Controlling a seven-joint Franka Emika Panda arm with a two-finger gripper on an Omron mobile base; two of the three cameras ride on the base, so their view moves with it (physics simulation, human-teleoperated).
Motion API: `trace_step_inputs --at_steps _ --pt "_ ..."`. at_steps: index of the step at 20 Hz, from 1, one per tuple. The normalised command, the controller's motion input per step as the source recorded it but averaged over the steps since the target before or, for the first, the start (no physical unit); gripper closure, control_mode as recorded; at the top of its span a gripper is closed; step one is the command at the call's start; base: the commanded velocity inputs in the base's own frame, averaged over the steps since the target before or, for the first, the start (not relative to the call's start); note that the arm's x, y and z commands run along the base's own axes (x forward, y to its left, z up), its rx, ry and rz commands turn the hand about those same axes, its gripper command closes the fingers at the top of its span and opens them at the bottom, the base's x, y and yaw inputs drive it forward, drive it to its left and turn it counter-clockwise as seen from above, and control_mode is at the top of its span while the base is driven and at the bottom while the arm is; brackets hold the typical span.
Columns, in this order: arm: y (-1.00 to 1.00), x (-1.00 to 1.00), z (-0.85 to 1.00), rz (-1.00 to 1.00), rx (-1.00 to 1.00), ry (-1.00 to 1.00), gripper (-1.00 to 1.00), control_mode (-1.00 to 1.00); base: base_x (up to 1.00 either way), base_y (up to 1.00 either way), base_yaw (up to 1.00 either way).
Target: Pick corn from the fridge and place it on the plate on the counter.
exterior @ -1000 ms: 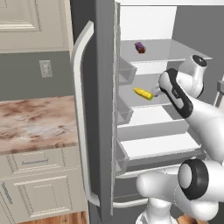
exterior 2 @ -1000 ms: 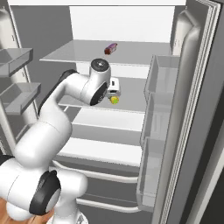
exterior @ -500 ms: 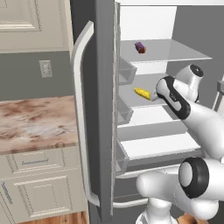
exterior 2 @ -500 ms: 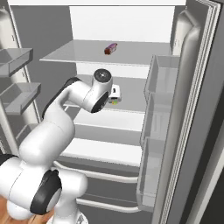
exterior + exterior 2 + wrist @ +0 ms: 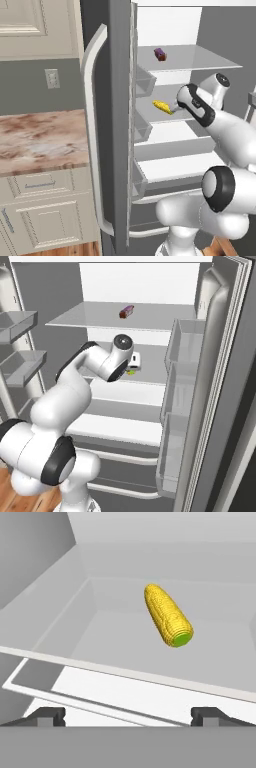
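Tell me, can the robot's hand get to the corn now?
Probably yes. The fridge stands open, the corn lies alone on its shelf, and the open gripper faces it with nothing between.

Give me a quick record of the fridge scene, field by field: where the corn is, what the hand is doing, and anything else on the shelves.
corn: lying on its side on the middle fridge shelf, green tip toward the hand
hand: open, empty, in front of the shelf edge, short of the corn
fridge: doors open
purple item: on the shelf above
counter: left of the fridge
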Motion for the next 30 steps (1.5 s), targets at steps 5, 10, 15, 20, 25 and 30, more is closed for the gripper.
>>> trace_step_inputs --at_steps 5,10,15,20,25,30 --pt "-0.01 0.33 -0.17 0.0 0.0 0.0 -1.0 -1.0 0.0 0.0 0.0" --pt "0.0 0.33 -0.12 0.0 0.0 -0.01 -1.0 -1.0 0.0 0.0 0.0" --pt "0.0 0.34 -0.01 0.0 0.0 0.0 -1.0 -1.0 0.0 0.0 0.0" --pt "0.0 0.28 -0.06 0.0 0.0 0.0 -1.0 -1.0 0.0 0.0 0.0" --pt "0.0 0.32 -0.15 0.0 0.0 0.0 -1.0 -1.0 0.0 0.0 0.0" --pt "0.0 0.25 -0.21 0.0 -0.01 0.0 -1.0 -1.0 0.0 0.0 0.0"
